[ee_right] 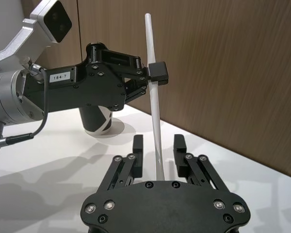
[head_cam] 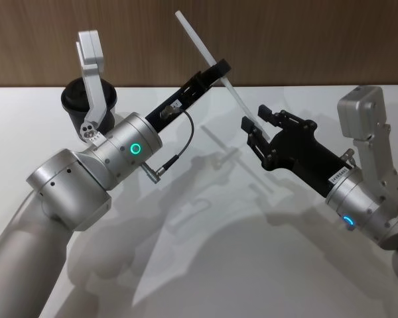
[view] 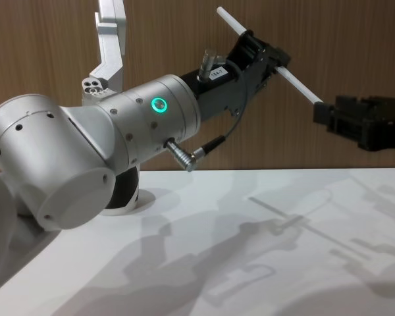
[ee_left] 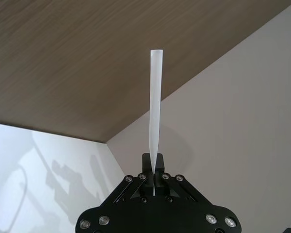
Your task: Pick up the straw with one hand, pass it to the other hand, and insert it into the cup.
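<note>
The white straw (head_cam: pixel 198 41) is held up in the air, slanting above the table. My left gripper (head_cam: pixel 219 69), with the silver wrist and green ring, is shut on the straw near its middle (ee_right: pixel 153 73). My all-black right gripper (ee_right: pixel 158 145) is open, its two fingers (ee_right: pixel 137 145) standing on either side of the straw's lower end without touching it. From the side, the straw (view: pixel 296 82) runs down from the left gripper (view: pixel 268 58) to the right gripper (view: pixel 330 113). The black cup (head_cam: pixel 76 99) stands at the table's back left, partly hidden behind my left arm.
The white table (head_cam: pixel 205 265) lies below both arms, with a brown wood-panel wall (head_cam: pixel 285 40) behind it. A thin black cable (head_cam: pixel 186 142) with a silver plug hangs from my left wrist. The cup's base (ee_right: pixel 98 124) shows beyond the left gripper.
</note>
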Available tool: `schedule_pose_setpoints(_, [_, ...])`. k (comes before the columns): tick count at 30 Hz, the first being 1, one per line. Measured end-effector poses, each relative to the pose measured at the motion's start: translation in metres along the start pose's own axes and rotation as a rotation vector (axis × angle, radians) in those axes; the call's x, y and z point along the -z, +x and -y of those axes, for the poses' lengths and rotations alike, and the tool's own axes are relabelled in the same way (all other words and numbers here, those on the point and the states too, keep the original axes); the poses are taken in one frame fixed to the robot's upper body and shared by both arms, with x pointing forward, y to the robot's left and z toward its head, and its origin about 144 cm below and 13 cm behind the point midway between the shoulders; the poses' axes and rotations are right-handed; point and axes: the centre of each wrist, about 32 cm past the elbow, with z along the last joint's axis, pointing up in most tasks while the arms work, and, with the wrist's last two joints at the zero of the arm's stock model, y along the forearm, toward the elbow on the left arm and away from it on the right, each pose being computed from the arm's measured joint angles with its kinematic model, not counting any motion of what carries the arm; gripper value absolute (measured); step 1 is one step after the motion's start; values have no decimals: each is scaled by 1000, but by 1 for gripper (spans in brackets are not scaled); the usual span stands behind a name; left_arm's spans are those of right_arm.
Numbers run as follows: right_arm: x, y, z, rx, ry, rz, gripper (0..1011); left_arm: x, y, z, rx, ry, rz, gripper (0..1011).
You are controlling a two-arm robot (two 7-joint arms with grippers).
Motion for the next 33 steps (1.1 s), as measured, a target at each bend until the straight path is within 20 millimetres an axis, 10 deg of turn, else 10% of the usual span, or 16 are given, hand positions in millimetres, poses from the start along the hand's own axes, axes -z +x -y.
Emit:
schedule_pose_setpoints(22, [0, 0, 0, 0, 0, 0, 1000, -6, -16, -8, -92, -14, 256, 16])
schedule_pose_setpoints(33, [0, 0, 0, 0, 0, 0, 1001, -13, -35, -15, -166, -47, 510, 15])
